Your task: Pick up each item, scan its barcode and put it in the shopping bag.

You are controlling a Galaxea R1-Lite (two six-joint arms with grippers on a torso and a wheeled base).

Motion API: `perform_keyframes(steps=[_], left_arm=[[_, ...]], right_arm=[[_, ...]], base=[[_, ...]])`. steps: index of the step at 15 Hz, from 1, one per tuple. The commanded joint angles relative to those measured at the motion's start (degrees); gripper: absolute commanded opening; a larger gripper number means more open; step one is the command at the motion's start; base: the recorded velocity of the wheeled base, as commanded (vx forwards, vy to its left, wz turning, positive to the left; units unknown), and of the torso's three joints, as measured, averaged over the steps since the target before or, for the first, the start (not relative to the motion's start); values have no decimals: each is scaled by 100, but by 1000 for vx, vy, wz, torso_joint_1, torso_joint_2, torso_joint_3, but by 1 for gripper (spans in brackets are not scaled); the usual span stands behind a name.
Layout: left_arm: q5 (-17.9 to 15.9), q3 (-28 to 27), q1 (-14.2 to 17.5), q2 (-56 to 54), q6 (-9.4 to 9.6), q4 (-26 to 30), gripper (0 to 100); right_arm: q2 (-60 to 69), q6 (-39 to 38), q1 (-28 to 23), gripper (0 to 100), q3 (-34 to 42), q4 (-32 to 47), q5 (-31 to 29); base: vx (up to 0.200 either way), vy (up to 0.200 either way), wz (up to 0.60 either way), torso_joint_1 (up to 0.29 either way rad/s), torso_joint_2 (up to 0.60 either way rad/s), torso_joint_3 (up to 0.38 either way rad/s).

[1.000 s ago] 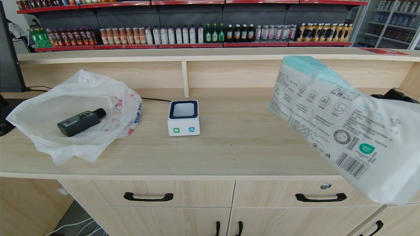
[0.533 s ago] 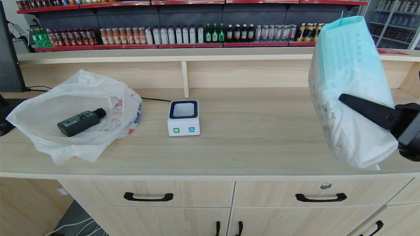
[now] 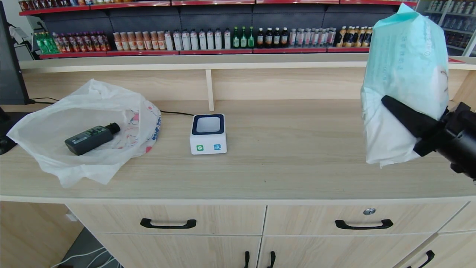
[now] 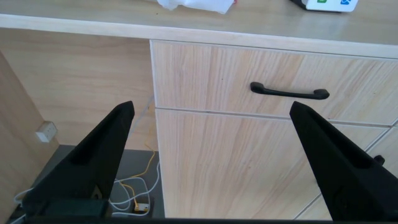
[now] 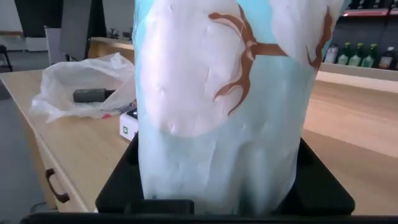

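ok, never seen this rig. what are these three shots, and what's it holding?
It is a two-armed robot at a shop counter. The wide picture comes from a camera on its head, looking down at the counter. The other two come from cameras on its wrists, each looking along its own gripper. On the counter lie an open bag with a dark bottle in it, and a small white scanner beside it. The right gripper holds a soft pack above the counter's right end. The left gripper is open and empty, low in front of the drawers.
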State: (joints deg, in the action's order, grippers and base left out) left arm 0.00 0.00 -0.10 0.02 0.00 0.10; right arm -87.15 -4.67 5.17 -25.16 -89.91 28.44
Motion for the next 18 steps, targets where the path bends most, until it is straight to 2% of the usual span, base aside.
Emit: perform_keyframes(steps=[1,2,3,5,7,8,11,14,17,18], left_arm=[[0,0,1,-2,0,-1,100],[0,0,1,-2,0,-1,100],[0,0,1,-2,0,-1,100],[0,0,1,-2,-9,-1,100],[0,0,1,-2,9,-1,100],[0,0,1,-2,9,-1,100],[0,-9,1,-2,0,8,100],[0,-9,1,-2,-9,8,100],[0,-9,1,-2,-9,8,100],[0,-9,1,-2,-9,8,100]], right_arm=[[163,370,362,0,301,-9,-1271],[286,608,643,0,503,-9,-2159],[330,801,652,0,539,-9,-2246],[365,985,555,0,196,-9,-2290],[321,959,-113,0,-59,-9,-2282],[286,950,-209,0,-68,-9,-2273],[163,801,-227,0,-147,-9,-2273],[137,766,-227,0,-129,-9,-2273],[225,766,-218,0,2,-9,-2273],[216,766,-209,0,2,-9,-2264]], base=[[0,0,0,0,0,0],[0,0,0,0,0,0],[0,0,0,0,0,0],[0,0,0,0,0,0],[0,0,0,0,0,0],[0,0,0,0,0,0],[0,0,0,0,0,0],[-200,0,0,14,7,2],[0,0,0,0,0,0],[0,200,0,2,-2,2]])
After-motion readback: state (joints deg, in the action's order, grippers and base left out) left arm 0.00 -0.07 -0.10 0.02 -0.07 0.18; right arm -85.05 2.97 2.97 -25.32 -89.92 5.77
